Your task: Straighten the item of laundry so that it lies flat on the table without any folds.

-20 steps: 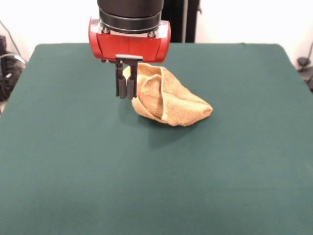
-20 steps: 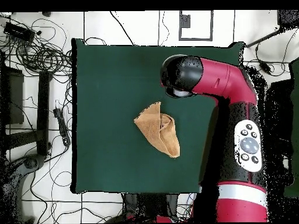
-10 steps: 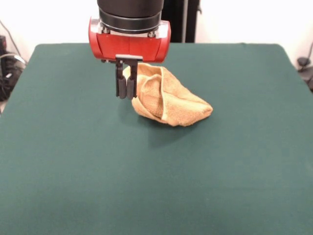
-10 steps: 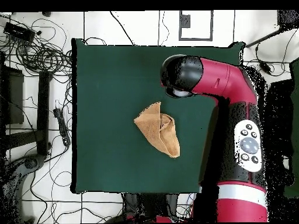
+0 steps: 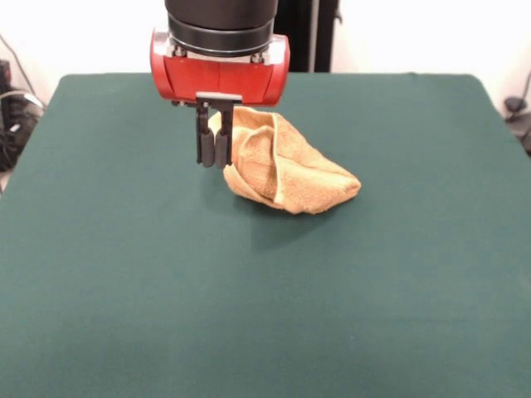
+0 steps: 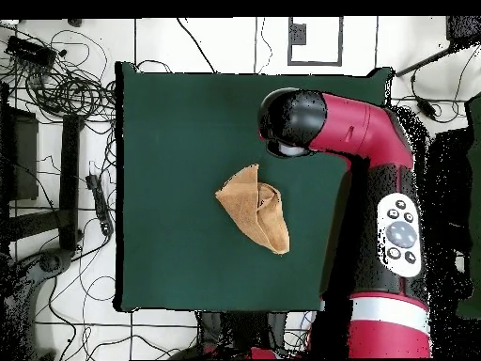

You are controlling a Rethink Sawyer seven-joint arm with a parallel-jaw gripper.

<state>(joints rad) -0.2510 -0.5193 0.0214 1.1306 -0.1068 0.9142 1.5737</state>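
Towel (image 5: 286, 170) bunched and folded on the table (image 5: 265, 315); no flattening done. Gripper (image 5: 213, 157) above the table, pinched closed, empty.

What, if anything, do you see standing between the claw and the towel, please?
Nothing visible does. The claw hangs shut above the table, just beside the bunched towel. Only bare green cloth shows around the towel in both views.

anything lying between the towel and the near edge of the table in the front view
Nothing. In the front view the stretch from the towel down to the table's near edge is bare green cloth; the overhead view shows the same.
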